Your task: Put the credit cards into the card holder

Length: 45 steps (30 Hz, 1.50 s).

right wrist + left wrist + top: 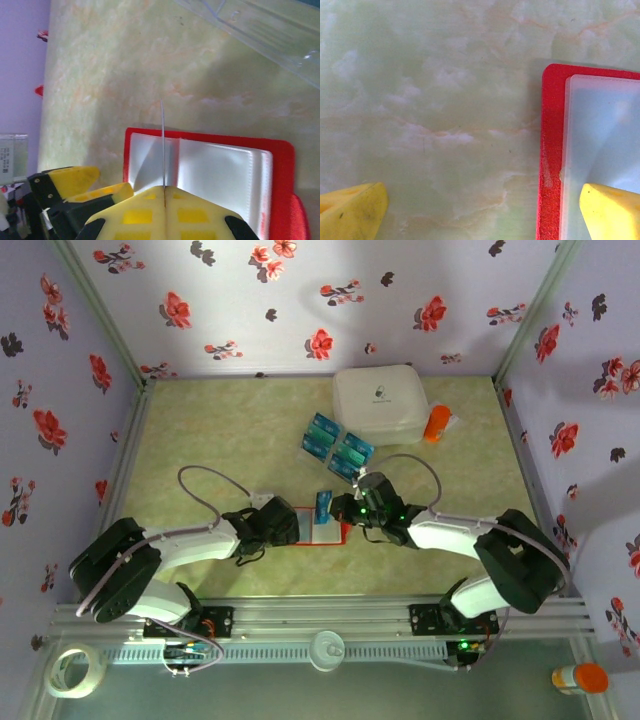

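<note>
The red card holder (340,536) lies open on the table between the arms, its clear pockets (215,172) facing up. My right gripper (164,190) is shut on one blue credit card (323,505). The held card stands on edge over the holder's middle and appears as a thin line (163,140) in the right wrist view. My left gripper (482,215) is open at the holder's left edge (551,150), one yellow finger (612,212) over the clear pocket and the other finger (352,212) over bare table. Several more blue credit cards (338,447) lie behind the holder.
A big white rounded case (383,403) stands at the back with an orange bottle (437,423) beside it. A clear plastic sleeve (270,35) lies on the table beyond the holder. A tape roll (75,670) and another orange bottle (580,678) sit below the rail.
</note>
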{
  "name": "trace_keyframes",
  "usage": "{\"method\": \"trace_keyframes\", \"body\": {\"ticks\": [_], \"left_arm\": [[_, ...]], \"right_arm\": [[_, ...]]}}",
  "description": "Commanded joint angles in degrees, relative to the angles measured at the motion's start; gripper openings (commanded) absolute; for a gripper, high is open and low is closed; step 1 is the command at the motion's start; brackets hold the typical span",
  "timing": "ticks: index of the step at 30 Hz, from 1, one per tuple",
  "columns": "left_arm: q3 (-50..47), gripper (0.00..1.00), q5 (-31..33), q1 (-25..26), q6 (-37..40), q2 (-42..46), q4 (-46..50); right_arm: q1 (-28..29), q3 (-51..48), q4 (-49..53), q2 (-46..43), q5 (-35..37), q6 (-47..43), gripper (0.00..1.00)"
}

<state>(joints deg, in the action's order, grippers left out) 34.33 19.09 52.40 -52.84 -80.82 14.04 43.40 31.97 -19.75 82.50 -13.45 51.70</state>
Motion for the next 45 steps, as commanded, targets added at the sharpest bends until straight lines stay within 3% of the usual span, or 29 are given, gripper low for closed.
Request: {"method": "trace_keyframes", "body": {"ticks": [1, 17, 45], "left_arm": [[-2.2, 1.0, 0.4, 0.3, -2.2, 0.1, 4.1], [-3.3, 1.0, 0.5, 0.7, -3.1, -0.5, 3.9], [-3.8, 1.0, 0.5, 1.0, -3.5, -0.6, 3.3]], "right_arm": [[0.8, -0.9, -6.3, 1.9, 1.3, 2.2, 0.0], [1.3, -5.0, -12.0, 3.8, 3.2, 3.8, 0.0], [1.5, -6.0, -19.5, 9.2, -0.2, 6.8, 0.0]]}}
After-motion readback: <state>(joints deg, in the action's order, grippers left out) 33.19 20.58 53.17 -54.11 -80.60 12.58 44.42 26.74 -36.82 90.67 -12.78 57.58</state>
